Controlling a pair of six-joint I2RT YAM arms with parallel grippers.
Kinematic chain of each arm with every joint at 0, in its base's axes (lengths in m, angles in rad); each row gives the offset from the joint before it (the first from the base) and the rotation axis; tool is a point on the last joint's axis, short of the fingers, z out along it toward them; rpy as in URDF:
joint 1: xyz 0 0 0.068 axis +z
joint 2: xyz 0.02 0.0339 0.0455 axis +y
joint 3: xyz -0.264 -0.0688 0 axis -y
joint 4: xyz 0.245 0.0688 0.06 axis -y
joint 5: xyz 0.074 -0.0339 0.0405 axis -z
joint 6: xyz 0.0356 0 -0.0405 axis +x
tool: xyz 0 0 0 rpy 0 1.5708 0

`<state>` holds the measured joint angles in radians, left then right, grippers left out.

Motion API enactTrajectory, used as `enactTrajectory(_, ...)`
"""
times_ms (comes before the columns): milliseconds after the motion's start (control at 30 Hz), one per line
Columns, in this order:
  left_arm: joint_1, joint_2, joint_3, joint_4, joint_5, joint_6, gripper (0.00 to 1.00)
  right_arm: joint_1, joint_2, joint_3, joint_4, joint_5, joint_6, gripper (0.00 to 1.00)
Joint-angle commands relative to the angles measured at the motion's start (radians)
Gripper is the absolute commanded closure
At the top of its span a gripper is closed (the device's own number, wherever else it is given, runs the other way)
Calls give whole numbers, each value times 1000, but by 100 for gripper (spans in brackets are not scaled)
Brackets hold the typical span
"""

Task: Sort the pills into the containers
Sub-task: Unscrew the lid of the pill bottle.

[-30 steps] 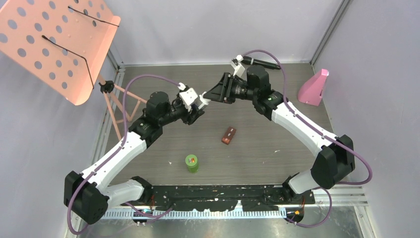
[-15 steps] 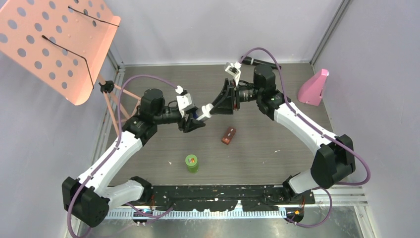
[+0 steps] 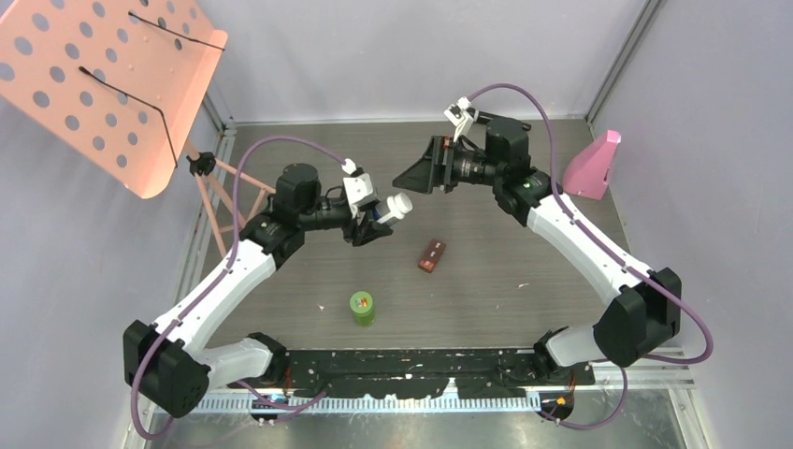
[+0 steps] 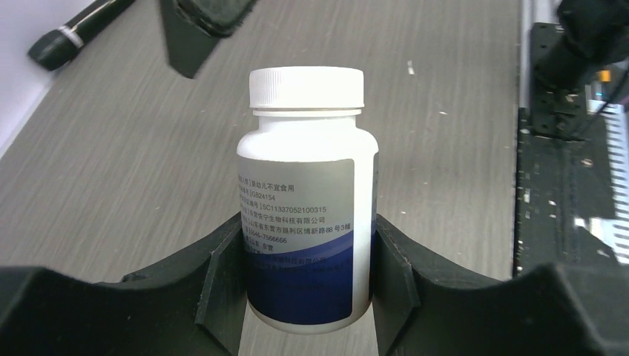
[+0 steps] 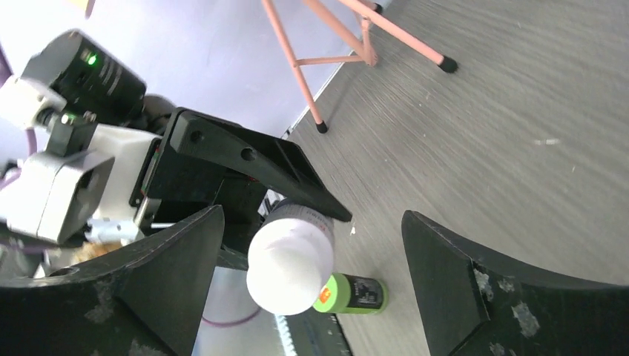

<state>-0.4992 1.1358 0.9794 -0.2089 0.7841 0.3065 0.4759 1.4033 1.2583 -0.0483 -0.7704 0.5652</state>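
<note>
- green-lidded bottle [image 3: 362,306]: upright on the counter [image 3: 505,281], on the base side of both sets of fingers, well apart from them.
- brown case [image 3: 431,254]: flat on the counter, base side of the fingers, a little right of the left set. Nothing touches it.
- left fingers [image 4: 215,285]: clamped on the lower body of the white bottle [image 4: 307,193], one finger on each side of the label.
- white cap end sticks out past the left fingertips and points at the right arm. The bottle is tilted and looks clear of the counter.
- right fingers [image 5: 475,297]: spread wide, nothing held, facing the cap. The cap is just short of the fingertips, no contact.
- black microphone [image 4: 78,33]: lying on the counter at the far wall, beyond the right fingers.
- pink wedge [image 3: 591,166]: far right corner, well off to the side of the right fingers.
</note>
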Motion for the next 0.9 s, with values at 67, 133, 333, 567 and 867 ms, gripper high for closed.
enactTrajectory(67,1,6,17,107,-164,-21,100,42,-6,-13,-54,232,242,0)
enactTrajectory(133,1,6,12,120,-174,-37,100,48,3,-14,-49,237,262,7)
enactTrajectory(333,1,7,0,141,-204,-72,100,52,31,-38,34,207,324,30)
enactTrajectory(567,1,11,3,149,-227,-94,100,52,37,-43,121,117,329,74)
enactTrajectory(867,2,-14,3,80,-119,-88,100,40,37,-54,389,-153,41,94)
